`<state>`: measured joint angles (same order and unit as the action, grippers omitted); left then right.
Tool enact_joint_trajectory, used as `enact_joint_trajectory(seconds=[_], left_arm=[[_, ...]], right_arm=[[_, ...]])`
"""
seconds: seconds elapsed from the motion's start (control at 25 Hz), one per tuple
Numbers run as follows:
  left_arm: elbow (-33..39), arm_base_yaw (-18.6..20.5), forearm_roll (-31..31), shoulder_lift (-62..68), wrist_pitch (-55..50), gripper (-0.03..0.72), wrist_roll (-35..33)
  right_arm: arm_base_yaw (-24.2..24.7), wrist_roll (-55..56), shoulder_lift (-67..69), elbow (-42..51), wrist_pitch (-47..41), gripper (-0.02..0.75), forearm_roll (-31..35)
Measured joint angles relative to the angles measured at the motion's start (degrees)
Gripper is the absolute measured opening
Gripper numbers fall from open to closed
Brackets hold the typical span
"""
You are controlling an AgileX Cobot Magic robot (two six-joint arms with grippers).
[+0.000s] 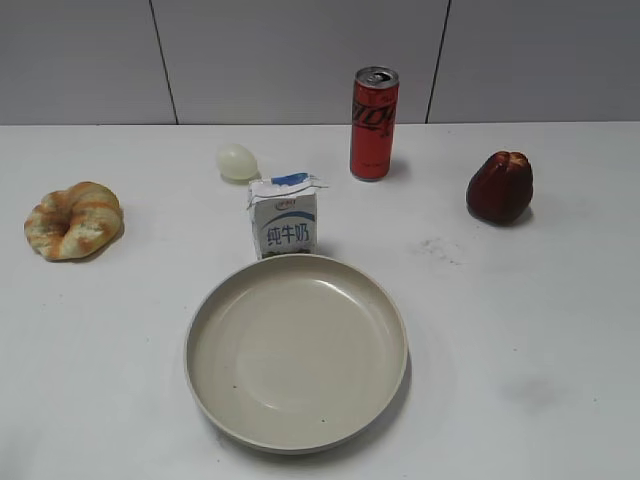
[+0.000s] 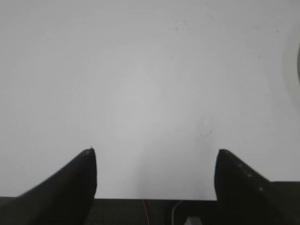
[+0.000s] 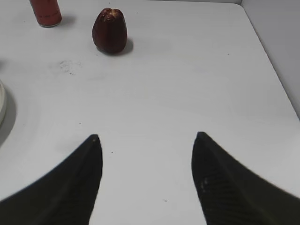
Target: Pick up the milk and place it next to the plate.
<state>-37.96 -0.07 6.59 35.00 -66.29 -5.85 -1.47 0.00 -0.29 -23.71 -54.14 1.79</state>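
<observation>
From the exterior camera I see one milk carton (image 1: 284, 216), a small white gable-top box of smooth printed card with a blue, slightly crumpled top fold and blue characters on its face. It stands upright just behind the far rim of the plate (image 1: 296, 350), so close that I cannot tell whether they touch. The plate is a single wide, round, shallow dish, matte beige-grey, with a raised rim and a few dark specks on its floor.

I count four other things on the white table (image 1: 540, 330). One tall red can (image 1: 374, 123), glossy metal with a silver lid, stands behind and to the right of the carton. One pale egg (image 1: 237, 162), smooth and rounded, lies behind and to the left. One croissant (image 1: 73, 220), curled into a ring with a golden striped crust, sits well off to the left. One dark red fruit (image 1: 499, 186), waxy and bell-shaped, sits well to the right.

On my left wrist feed the left gripper (image 2: 154, 154) shows two dark tapered fingers spread wide, with only bare table between them. The right gripper (image 3: 146, 138) likewise has its two black, finely textured fingers set wide apart and holding nothing; beyond them lies a faint grey smudge (image 3: 69, 66) on the table.
</observation>
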Motion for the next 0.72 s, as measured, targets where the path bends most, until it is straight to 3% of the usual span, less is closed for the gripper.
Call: enact_joint_trajectory(seconds=[0.4, 0.72], left_arm=[[7.88, 0.0, -0.34, -32.54, 5.53, 0.586, 0.11], [9.7, 0.0, -1.02, -34.17, 4.07, 0.573, 0.11]], right_arm=[[0.0, 0.0, 0.0, 0.0, 0.0, 0.459, 0.0], [0.0, 0.0, 0.0, 0.0, 0.0, 0.459, 0.0]])
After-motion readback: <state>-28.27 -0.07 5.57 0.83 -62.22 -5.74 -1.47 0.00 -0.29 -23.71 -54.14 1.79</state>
